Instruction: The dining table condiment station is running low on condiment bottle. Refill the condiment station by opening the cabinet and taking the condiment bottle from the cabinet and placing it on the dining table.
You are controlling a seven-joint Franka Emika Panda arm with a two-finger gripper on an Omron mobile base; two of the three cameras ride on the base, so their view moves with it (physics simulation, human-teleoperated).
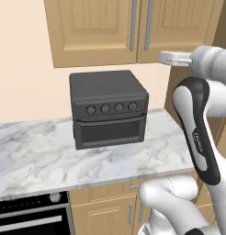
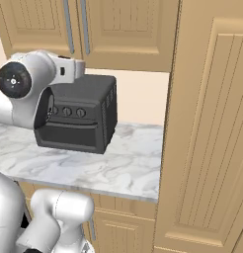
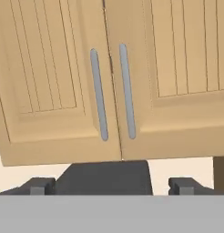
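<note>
The gripper is hanging wide open and empty, fingertips spread over the dark toaster oven. Beyond, at twelve o'clock, the cabinet is sitting closed, grey handles meeting. No writing is legible.

Glossy white rounded arm links, dark grey joint covers, small dark fingers.

- The white arm stands folded up tall, its elbow high and its forearm reaching level toward the wall.
- The gripper points straight ahead, holding nothing.
- Its two dark fingertips sit wide apart, the jaws spread.
</note>
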